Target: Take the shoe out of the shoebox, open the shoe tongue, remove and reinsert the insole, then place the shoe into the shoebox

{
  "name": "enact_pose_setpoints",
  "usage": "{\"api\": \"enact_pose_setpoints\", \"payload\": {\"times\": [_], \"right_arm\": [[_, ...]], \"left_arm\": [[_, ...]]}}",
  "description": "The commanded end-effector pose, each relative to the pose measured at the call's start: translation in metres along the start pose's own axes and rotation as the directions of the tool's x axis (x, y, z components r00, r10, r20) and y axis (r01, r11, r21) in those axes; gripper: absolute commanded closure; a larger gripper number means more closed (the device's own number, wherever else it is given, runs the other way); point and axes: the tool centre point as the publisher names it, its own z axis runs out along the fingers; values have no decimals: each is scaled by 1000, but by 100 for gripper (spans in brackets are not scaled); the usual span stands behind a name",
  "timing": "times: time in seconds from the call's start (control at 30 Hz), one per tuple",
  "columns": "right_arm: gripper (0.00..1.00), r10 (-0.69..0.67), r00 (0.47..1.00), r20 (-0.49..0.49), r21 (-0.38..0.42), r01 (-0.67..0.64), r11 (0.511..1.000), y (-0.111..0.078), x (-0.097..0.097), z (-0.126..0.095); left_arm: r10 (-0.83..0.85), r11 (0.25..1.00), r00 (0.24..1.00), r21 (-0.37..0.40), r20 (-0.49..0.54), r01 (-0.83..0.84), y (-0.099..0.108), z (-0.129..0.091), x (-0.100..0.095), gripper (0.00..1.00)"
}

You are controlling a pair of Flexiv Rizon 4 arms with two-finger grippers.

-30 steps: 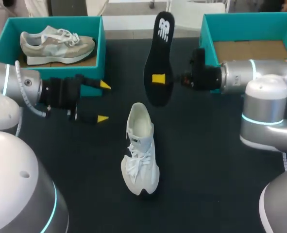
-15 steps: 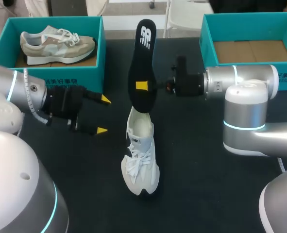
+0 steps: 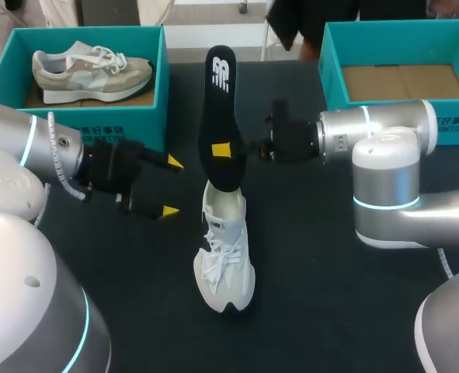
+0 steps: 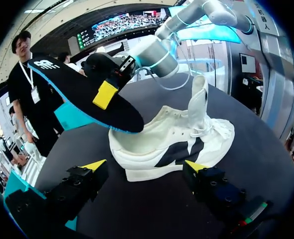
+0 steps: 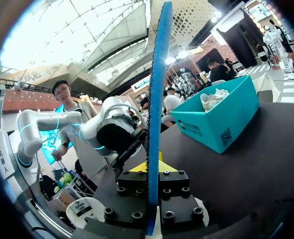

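Right gripper [image 3: 229, 149] is clamped mid-length on the black insole [image 3: 216, 93], which stands upright with its lower end at the heel opening of the white shoe [image 3: 225, 249]. Left gripper [image 3: 171, 186] is beside the shoe, fingers apart, empty. Insole judged light, thin and bendy, so a mid-length grip should limit buckling.

White shoe [image 3: 225, 260], beige shoe [image 3: 93, 71]: two. Left shoebox [image 3: 164, 78], right shoebox [image 3: 400, 43]: two. Insole [image 3: 217, 109]: one.
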Motion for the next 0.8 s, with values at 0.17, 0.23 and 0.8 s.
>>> {"api": "enact_pose_setpoints", "payload": {"times": [0.17, 0.23, 0.8], "right_arm": [[100, 19, 999, 37, -9, -18, 1000, -10, 0, 8], [100, 19, 999, 37, -9, -18, 1000, -10, 0, 8], [100, 24, 999, 27, -27, -23, 999, -23, 3, 7]], "left_arm": [[17, 1000, 1000, -13, 11, -17, 3, 19, -2, 0], [15, 1000, 1000, -12, 11, -14, 3, 21, -3, 0], [1, 1000, 1000, -24, -12, -2, -3, 41, -1, 0]]}}
